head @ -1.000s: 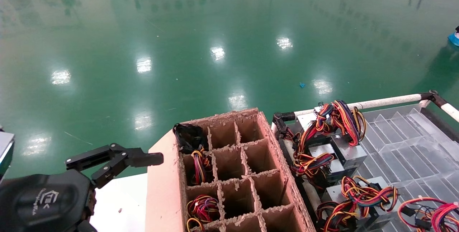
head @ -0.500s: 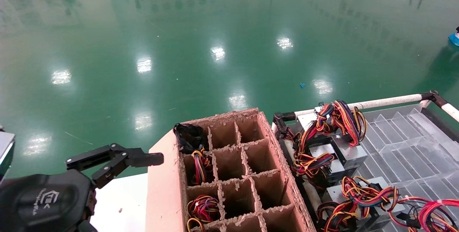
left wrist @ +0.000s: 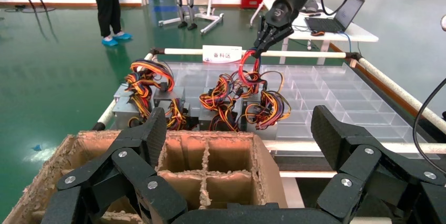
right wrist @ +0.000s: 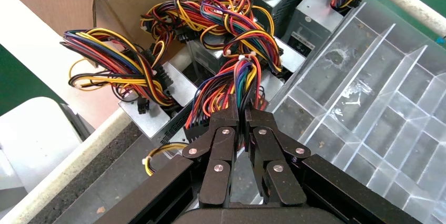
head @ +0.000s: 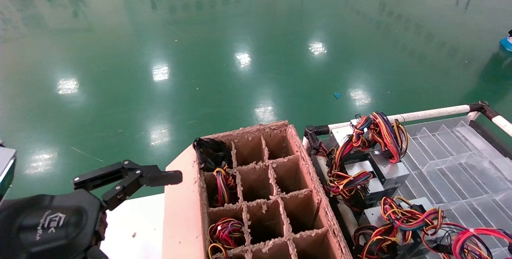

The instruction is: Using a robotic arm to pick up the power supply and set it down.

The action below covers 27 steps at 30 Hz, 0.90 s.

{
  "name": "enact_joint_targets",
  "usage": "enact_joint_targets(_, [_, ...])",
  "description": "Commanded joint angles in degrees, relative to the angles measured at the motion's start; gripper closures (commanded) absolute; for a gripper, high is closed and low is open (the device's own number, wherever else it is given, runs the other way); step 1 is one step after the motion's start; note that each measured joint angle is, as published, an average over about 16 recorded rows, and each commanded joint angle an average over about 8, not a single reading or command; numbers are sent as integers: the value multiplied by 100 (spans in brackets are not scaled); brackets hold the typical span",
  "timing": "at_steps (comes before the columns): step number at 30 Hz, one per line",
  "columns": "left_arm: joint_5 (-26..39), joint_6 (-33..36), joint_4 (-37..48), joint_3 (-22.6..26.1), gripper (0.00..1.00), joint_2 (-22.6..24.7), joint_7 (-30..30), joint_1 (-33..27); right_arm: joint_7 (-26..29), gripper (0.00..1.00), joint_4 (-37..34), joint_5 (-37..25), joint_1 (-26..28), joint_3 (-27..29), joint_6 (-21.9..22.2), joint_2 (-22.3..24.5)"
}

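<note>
The floor [head: 240,31] is glossy green. The divided box [head: 256,195] is brown cardboard. Beside the box, the wires [head: 472,239] are mostly red, with orange and yellow.

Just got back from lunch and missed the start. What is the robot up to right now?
The right gripper is shut on the wire bundle of a power supply among the others on the clear divided tray. In the left wrist view, that gripper holds the red wires from above. The left gripper waits open beside the cardboard divider box, where a few cells already hold wires.
</note>
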Motion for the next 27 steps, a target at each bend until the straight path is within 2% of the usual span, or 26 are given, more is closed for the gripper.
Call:
enact_joint_targets(1, [0,0,0,0,0,0,0,0,26,80,-20,-41,47,-54,-3,-45])
enact_joint_targets(6, [-1,-1,1,0,0,0,0,1,49,18,-21,-121,162,-128,1,-102])
enact_joint_targets(7, [-1,-1,1,0,0,0,0,1,51,7,-20,-131,176,-136,2,-109])
enact_joint_targets(8, [-1,-1,1,0,0,0,0,1,52,0,-21,-138,185,-142,2,-114])
enact_joint_targets(21, [-1,-1,2,0,0,0,1,1,76,0,32,-102,159,-155,50,-102])
enact_joint_targets(27, [-1,-1,3,0,0,0,1,1,305,0,157,241,113,-205,45,-32])
